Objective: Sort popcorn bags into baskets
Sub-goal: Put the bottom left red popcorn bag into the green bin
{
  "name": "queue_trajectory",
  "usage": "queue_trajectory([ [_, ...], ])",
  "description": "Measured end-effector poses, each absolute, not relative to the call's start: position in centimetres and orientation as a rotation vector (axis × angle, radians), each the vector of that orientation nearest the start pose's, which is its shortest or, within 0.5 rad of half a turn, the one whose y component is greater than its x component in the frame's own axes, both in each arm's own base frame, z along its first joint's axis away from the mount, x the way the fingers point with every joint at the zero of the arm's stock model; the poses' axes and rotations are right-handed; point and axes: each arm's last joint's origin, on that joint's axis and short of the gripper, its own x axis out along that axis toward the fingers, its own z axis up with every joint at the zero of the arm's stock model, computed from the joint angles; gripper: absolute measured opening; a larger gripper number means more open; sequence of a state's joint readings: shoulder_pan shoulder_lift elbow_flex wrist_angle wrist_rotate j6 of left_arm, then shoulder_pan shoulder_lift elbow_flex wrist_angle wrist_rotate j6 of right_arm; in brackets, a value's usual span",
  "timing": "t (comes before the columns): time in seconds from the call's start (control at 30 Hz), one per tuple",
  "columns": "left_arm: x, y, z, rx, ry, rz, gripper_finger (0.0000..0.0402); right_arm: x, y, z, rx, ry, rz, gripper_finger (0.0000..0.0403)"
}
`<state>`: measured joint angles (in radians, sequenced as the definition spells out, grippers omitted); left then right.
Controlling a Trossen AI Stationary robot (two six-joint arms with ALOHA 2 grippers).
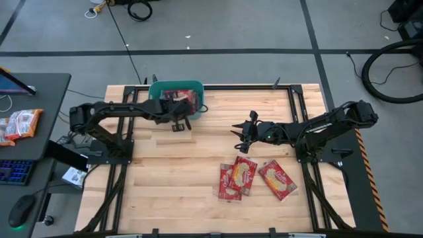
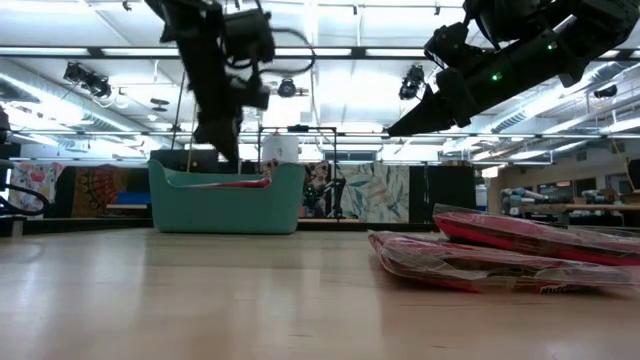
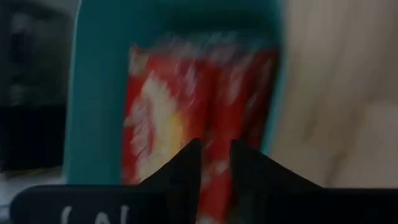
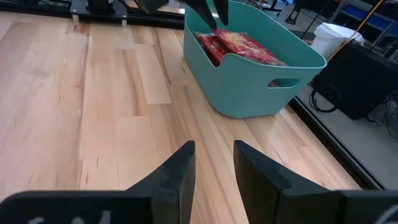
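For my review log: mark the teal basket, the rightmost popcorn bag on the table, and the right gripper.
teal basket [image 4: 249, 87], right wrist view, near wall.
rightmost popcorn bag [image 1: 277, 180], high view, label centre.
right gripper [image 1: 236, 137], high view, between fingertips.

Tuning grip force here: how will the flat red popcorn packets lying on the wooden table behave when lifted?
The flat red popcorn packets look thin and probably light. Their glossy wrap may be slippery, and they overlap, so one could drag another. They lie flat, so rolling seems unlikely. The right gripper hovers nearby.
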<state>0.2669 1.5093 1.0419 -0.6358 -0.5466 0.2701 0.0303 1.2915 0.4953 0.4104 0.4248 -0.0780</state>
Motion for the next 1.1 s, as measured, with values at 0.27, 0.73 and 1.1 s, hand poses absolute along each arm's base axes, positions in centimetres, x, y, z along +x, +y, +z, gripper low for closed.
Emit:
queue_trajectory([
  [0.27, 31.2, 4.4, 23.8, 0.277, 0.992, 0.247, 0.0089, 24.9, -0.4, 18.9, -0.164, 0.397, -0.375, 0.0114],
  [0.73, 38.6, -4.7, 17.9, 0.173, 1.004, -0.102, 0.0089, 24.9, -0.5, 18.8, -0.151, 0.401, -0.378, 0.0114],
  [1.1, 42.7, -8.8, 17.0, 0.083, 0.892, -0.246, 0.0089, 22.5, 0.9, 19.1, -0.13, 0.52, -0.452, 0.0114],
])
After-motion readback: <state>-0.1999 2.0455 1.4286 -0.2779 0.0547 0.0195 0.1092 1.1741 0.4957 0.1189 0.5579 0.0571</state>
